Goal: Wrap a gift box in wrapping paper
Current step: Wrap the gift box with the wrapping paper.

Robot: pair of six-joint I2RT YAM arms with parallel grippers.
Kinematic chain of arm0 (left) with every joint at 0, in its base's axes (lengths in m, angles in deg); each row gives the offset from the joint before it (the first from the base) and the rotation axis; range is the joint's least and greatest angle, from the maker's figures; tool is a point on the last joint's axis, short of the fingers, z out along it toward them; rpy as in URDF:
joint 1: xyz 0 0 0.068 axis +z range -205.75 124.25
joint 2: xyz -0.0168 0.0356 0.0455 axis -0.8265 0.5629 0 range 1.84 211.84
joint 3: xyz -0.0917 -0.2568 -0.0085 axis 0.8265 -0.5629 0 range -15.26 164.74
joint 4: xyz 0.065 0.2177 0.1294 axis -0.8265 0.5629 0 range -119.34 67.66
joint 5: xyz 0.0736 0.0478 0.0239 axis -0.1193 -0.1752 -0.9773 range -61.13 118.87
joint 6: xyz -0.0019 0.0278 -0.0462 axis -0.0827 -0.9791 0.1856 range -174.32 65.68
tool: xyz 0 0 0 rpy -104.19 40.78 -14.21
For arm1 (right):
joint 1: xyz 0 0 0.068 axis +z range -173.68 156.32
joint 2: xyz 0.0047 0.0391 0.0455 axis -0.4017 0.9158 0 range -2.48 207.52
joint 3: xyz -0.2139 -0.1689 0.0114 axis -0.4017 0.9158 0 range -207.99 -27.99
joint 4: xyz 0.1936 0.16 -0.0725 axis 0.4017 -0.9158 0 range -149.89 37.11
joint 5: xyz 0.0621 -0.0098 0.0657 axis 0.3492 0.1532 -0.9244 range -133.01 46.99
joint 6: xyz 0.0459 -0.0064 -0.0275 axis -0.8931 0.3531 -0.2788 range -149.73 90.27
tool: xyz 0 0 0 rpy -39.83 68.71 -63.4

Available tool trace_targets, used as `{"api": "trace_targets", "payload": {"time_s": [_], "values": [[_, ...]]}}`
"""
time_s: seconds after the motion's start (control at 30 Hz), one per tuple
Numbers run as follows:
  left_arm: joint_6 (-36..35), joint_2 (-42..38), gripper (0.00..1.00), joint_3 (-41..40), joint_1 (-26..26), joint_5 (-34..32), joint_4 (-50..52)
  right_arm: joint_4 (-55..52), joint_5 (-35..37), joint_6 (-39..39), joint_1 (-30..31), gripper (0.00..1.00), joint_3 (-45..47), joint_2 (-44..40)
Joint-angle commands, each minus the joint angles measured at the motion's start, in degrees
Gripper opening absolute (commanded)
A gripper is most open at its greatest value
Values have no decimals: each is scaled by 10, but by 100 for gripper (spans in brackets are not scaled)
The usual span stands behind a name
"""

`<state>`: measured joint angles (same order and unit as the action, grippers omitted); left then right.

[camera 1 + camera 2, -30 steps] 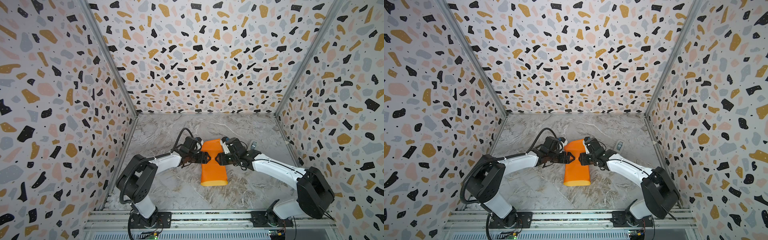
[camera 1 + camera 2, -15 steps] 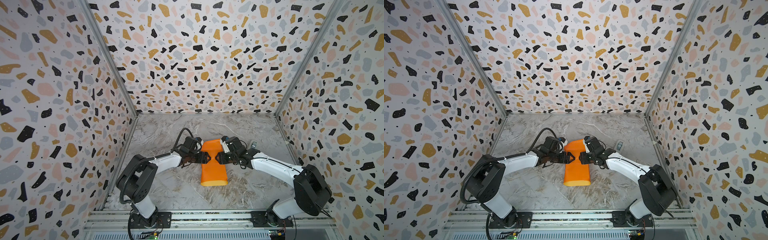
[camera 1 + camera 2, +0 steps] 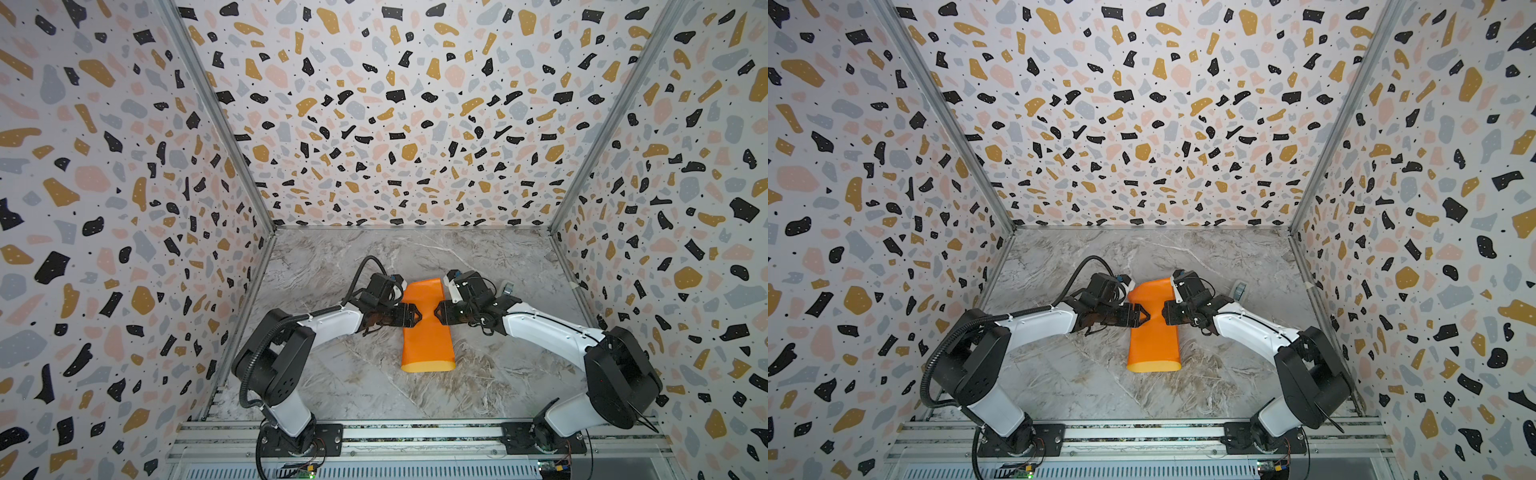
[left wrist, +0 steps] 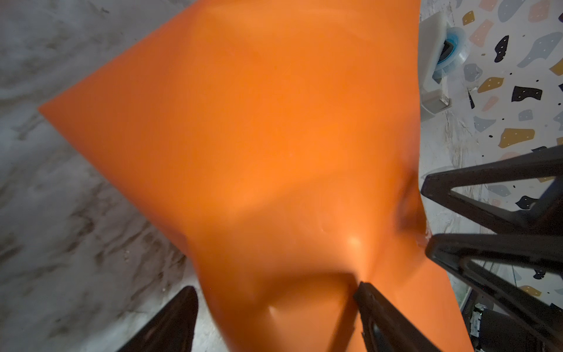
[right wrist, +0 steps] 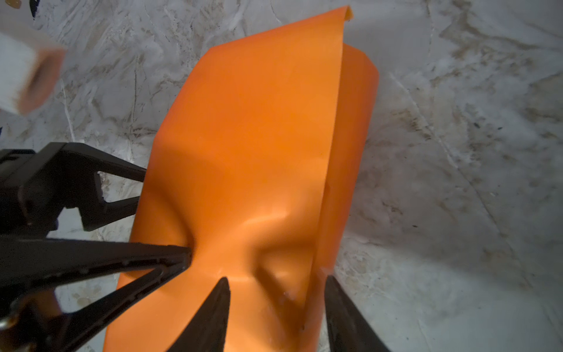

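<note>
hardly anything has moved: only the right arm (image 3: 552, 332) has crept inward a touch, while everything else sits as before. on the marble table (image 3: 332, 374) the paper (image 3: 428, 345) lies mid-table as a loose orange tube, its yellow face peeking out at the near open end, its waist squeezed in between both arms. the left gripper (image 3: 415, 316) stands wide, tips dug into the paper's side, clamped on nothing. the right gripper (image 3: 437, 312) is about half open with the overlapped seam between its jaws; i cannot tell if it truly pinches. a tape dispenser (image 3: 1239, 289) waits near the right wall. no box in sight, presumably inside the tube. that paper looks light, thin, glossy and springy, denting wherever it's poked, so i'd hold it at the seam edge over the box, not the hollow ends.
</note>
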<state>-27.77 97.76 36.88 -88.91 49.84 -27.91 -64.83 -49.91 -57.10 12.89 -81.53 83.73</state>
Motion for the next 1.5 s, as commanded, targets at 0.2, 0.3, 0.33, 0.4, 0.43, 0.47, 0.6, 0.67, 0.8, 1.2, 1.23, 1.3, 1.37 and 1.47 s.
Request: {"api": "trace_targets", "payload": {"time_s": [0.2, 0.3, 0.33, 0.4, 0.43, 0.47, 0.6, 0.67, 0.8, 1.2, 1.23, 1.3, 1.37, 1.47], "values": [[-13, 25, 82, -14, 2, -32, 68, 8, -19, 2, -1, 51, -4, 9], [-14, 26, 82, -14, 2, -32, 68, 13, -24, 3, -1, 51, -1, 12], [-14, 26, 82, -14, 2, -32, 68, 15, -25, 2, 0, 51, 0, 15], [-14, 26, 82, -14, 2, -32, 68, 19, -27, 3, -2, 51, 1, 20], [-14, 26, 82, -14, 2, -32, 68, 20, -30, 4, -2, 51, 2, 21], [-14, 26, 82, -14, 2, -32, 69, 23, -33, 4, -3, 52, 3, 23], [-14, 26, 82, -13, 2, -32, 69, 40, -52, 4, -9, 54, 8, 28], [-14, 27, 82, -13, 2, -33, 69, 49, -68, 2, -14, 56, 12, 29], [-14, 26, 82, -14, 2, -33, 68, 89, -107, -6, -27, 61, 33, 27], [-14, 25, 82, -15, 2, -34, 69, 177, -212, -18, -61, 69, 56, 56], [-13, 24, 82, -15, 2, -34, 69, 182, -216, -20, -65, 70, 58, 61], [-13, 25, 82, -14, 2, -33, 69, 187, -224, -19, -76, 71, 61, 67], [-12, 25, 82, -13, 1, -32, 67, 182, -230, -14, -91, 78, 62, 65], [-10, 25, 82, -12, 1, -30, 65, 166, -234, -2, -116, 85, 64, 41]]}}
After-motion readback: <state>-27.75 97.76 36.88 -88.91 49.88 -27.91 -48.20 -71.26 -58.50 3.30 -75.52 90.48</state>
